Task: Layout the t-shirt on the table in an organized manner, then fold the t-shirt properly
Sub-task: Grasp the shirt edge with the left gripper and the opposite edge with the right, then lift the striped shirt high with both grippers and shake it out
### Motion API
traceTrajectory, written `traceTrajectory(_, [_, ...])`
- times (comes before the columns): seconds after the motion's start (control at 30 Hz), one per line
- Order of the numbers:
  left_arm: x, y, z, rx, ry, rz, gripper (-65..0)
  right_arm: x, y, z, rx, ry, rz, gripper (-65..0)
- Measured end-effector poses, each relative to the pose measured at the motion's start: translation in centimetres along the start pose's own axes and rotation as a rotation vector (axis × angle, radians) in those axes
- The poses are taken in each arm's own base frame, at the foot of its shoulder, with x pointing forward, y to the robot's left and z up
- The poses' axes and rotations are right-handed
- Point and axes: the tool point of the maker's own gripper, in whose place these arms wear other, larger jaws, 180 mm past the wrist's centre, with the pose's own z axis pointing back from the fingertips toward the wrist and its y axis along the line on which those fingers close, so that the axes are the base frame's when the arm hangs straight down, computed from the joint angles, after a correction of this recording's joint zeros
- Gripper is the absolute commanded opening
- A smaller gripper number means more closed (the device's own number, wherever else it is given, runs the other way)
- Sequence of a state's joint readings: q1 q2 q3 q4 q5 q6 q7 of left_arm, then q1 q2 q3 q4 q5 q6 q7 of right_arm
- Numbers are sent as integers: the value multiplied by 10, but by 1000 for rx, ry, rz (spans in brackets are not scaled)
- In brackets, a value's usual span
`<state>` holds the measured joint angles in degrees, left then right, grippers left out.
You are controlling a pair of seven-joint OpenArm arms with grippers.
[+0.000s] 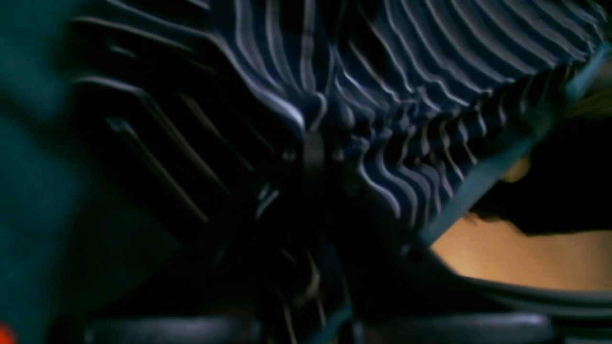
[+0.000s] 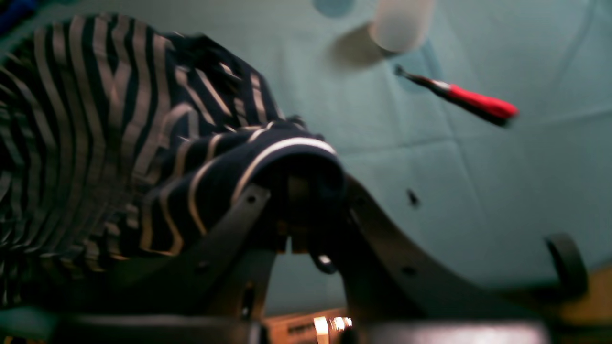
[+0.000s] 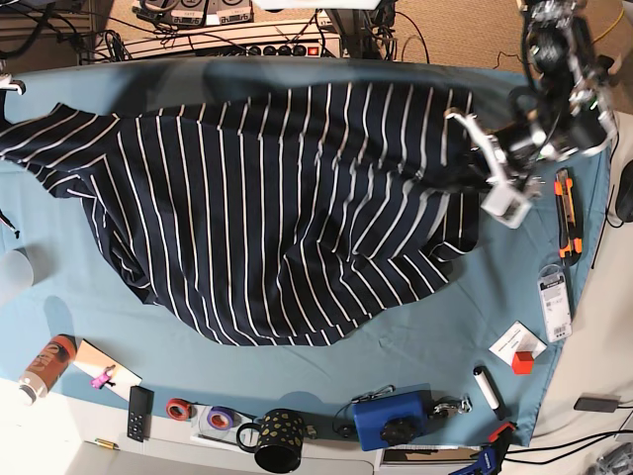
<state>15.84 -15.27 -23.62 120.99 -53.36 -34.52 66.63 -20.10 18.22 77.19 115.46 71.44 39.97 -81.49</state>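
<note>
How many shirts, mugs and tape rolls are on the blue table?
t-shirt: 1
mug: 1
tape rolls: 2
Total: 4

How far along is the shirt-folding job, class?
Done: the t-shirt is held up over the table. In hand: the left gripper and the right gripper are both shut on cloth, stretching it. Left: laying it flat and all folding.

The t-shirt (image 3: 267, 228) hangs from both grippers over the table (image 3: 415, 341); a mug (image 3: 275, 440) and tape rolls (image 3: 203, 416) sit along the near edge.
</note>
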Motion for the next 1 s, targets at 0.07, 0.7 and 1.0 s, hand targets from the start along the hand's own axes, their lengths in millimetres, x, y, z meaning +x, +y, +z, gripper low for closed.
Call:
traceTrajectory(0.07, [2, -1, 23, 68, -12, -33, -650, 5, 3, -1, 16, -26, -5, -650])
traceTrajectory(0.7, [50, 32, 124, 403, -428, 40, -650, 92, 20, -42, 61, -229, 157, -650])
traceTrajectory(1.0, [116, 30, 83, 372, -596, -107, -650, 170, 52, -96, 53, -440, 210, -650])
